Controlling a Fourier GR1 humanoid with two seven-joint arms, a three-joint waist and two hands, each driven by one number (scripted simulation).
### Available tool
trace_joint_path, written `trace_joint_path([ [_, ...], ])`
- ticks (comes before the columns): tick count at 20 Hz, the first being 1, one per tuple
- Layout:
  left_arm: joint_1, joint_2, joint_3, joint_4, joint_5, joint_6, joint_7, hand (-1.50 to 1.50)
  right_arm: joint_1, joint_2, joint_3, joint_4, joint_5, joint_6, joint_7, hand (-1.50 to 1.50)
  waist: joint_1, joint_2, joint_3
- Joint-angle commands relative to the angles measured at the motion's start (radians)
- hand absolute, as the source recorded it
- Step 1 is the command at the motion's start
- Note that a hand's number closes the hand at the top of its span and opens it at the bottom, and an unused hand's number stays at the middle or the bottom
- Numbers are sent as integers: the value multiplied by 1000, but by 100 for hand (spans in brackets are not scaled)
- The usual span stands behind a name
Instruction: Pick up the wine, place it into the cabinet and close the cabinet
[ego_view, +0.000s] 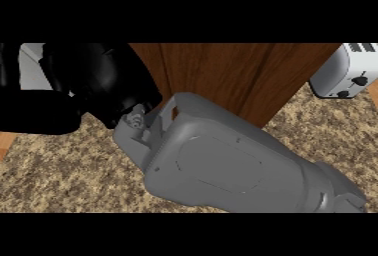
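Cabinet (244, 80) of brown grained wood; glossy black robot hand (96, 80) against it, grip indiscernible.

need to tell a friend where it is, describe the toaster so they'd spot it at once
Start at the wooden cabinet door at the view's top centre and look right. There, at the right edge on the speckled counter, sits the toaster: white, with dark knobs, unlike anything nearby.

1 grey forearm (236, 165), 1 black hand (96, 75), 1 brown wooden cabinet door (236, 75), 1 white toaster (343, 70), 1 speckled countertop (66, 170).
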Motion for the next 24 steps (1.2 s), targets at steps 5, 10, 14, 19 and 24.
trace_joint_path([
  [5,-10,22,87,43,68,-53,46,150,-36,0,-104,405,-20,68,-255,150,-2,10,0],
  [10,-5,-11,81,54,37,-64,30,150,27,-41,-102,461,-26,77,-318,150,-7,12,0],
  [14,-29,4,93,14,62,6,57,150,58,-98,-106,471,-29,134,-368,150,-17,19,2],
  [19,-36,11,97,20,74,-7,68,150,78,-137,-110,494,-1,125,-409,150,-21,27,1],
  [24,-43,3,86,3,70,8,74,150,89,-110,-97,496,7,118,-424,150,-28,17,0],
])
